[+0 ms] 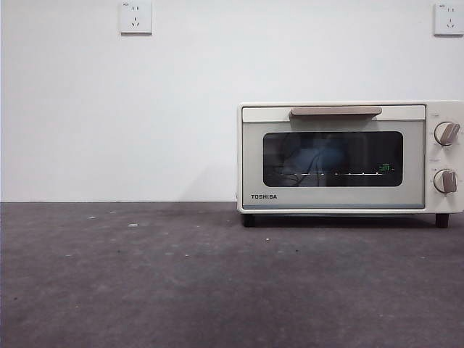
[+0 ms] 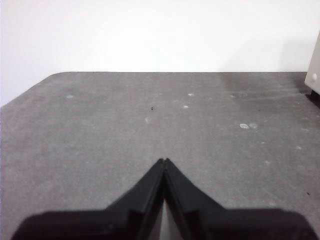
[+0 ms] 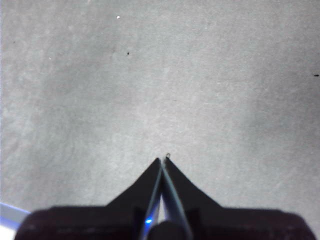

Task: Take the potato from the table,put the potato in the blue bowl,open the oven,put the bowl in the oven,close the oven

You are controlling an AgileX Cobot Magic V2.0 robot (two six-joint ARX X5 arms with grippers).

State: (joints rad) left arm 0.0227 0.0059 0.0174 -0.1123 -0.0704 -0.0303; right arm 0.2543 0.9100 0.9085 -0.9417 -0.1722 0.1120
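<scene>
The cream-white oven [image 1: 349, 157] stands at the back right of the dark grey table [image 1: 145, 275] with its door shut and its beige bar handle [image 1: 336, 112] at the top. Behind the dark glass window a dim blue shape, the blue bowl [image 1: 322, 156], shows faintly. The potato is out of view. My left gripper [image 2: 164, 161] is shut over bare table, with a corner of the oven [image 2: 314, 75] at the picture's edge. My right gripper [image 3: 163, 160] is shut above bare table too. Neither arm shows in the front view.
Two wall sockets [image 1: 135, 16] [image 1: 448, 18] sit high on the white wall behind. Two knobs [image 1: 446, 133] are on the oven's right side. Small white flecks [image 2: 244, 126] dot the table.
</scene>
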